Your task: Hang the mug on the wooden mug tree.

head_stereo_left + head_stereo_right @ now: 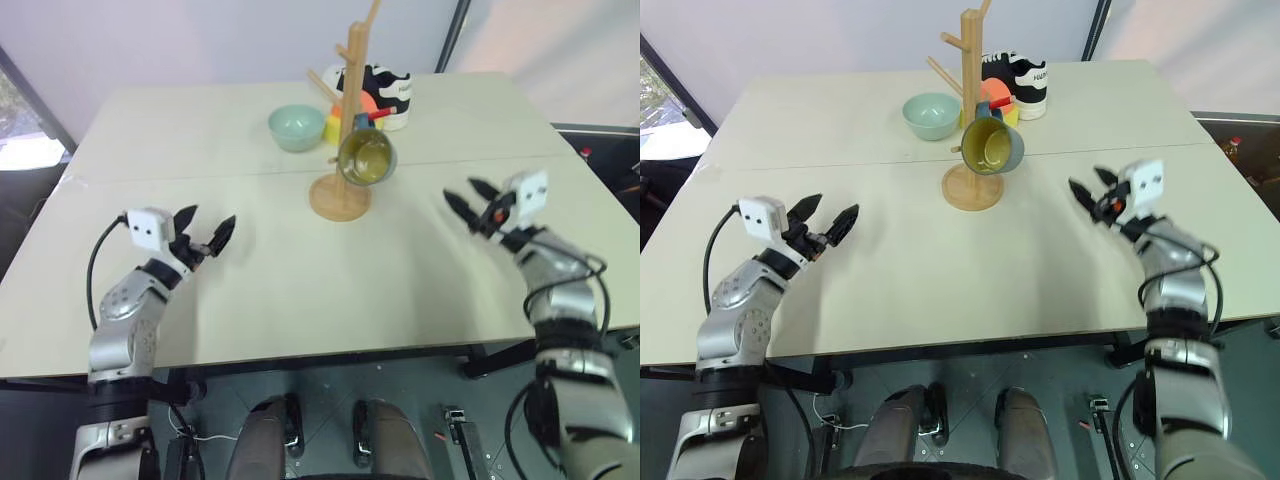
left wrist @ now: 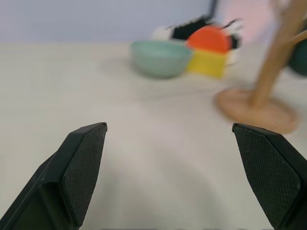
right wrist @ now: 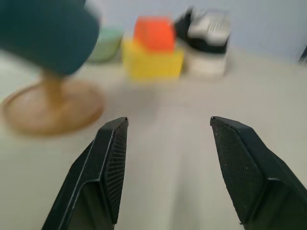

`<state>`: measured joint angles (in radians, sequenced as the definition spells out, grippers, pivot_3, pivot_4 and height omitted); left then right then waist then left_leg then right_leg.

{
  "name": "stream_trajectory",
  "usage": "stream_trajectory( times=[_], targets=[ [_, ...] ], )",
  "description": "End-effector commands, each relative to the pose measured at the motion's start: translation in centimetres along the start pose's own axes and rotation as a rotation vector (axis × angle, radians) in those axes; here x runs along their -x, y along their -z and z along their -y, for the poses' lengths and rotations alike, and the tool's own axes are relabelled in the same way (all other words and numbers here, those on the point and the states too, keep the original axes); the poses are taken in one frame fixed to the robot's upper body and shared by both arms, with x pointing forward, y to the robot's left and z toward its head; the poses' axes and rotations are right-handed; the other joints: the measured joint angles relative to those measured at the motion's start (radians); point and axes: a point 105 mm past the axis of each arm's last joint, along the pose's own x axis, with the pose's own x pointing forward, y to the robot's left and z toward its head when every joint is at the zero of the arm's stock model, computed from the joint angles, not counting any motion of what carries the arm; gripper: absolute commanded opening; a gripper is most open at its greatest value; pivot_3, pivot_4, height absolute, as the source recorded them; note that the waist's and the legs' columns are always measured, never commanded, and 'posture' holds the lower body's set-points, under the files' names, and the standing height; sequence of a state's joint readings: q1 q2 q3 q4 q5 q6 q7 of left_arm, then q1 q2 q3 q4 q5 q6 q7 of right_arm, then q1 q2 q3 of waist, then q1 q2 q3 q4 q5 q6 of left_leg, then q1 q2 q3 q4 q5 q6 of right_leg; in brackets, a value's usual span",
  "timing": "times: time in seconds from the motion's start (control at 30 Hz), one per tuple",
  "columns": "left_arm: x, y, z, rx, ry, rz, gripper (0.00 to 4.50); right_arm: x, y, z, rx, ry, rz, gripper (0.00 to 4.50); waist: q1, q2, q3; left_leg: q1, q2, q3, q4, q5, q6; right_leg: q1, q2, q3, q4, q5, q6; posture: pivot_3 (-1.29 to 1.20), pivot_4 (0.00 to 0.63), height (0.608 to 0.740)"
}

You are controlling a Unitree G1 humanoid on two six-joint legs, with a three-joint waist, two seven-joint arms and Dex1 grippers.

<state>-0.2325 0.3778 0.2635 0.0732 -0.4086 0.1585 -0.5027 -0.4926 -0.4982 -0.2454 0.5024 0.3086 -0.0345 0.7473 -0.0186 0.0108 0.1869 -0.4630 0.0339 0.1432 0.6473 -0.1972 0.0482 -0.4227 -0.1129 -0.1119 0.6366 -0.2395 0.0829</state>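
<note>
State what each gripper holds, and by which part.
Nothing. The left gripper and right gripper are both open and empty over the table. The mug hangs on the mug tree.

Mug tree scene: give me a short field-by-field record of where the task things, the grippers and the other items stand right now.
mug: hanging on a peg of the wooden mug tree, yellow inside facing the camera
wooden mug tree: upright on the table, round base flat
left gripper: open, empty, over the table's left side
right gripper: open, empty, right of the tree, apart from it
behind the tree: mint-green bowl, yellow and orange blocks, black-and-white shoe
task state: appears done
</note>
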Motion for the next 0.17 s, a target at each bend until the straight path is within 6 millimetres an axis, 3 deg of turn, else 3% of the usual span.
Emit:
stream_trajectory(
  times=[0.03, 0.17],
  targets=[
    [1.1, 0.6, -1.3, -0.037, -0.082, 0.001, 4.50, -0.3, -1.9, -2.5, -0.021, -0.072, 0.085, 2.81, -0.001, 0.000, 0.000, 0.000, 0.000, 0.000, 0.000, 0.000, 0.000, 0.000, 0.000, 0.000, 0.000, 0.000, 0.000, 0.00, 0.150, 0.735],
    [2.0, 1.3, -1.8, -0.029, -0.114, -0.011, 4.50, -0.4, -0.7, -4.6, -0.059, -0.127, 0.051, 2.81, 0.001, 0.000, 0.000, 0.001, 0.001, 0.000, 0.001, 0.000, -0.001, -0.004, -0.001, 0.000, -0.001, 0.000, -0.007, 0.00, 0.150, 0.735]
  ],
)
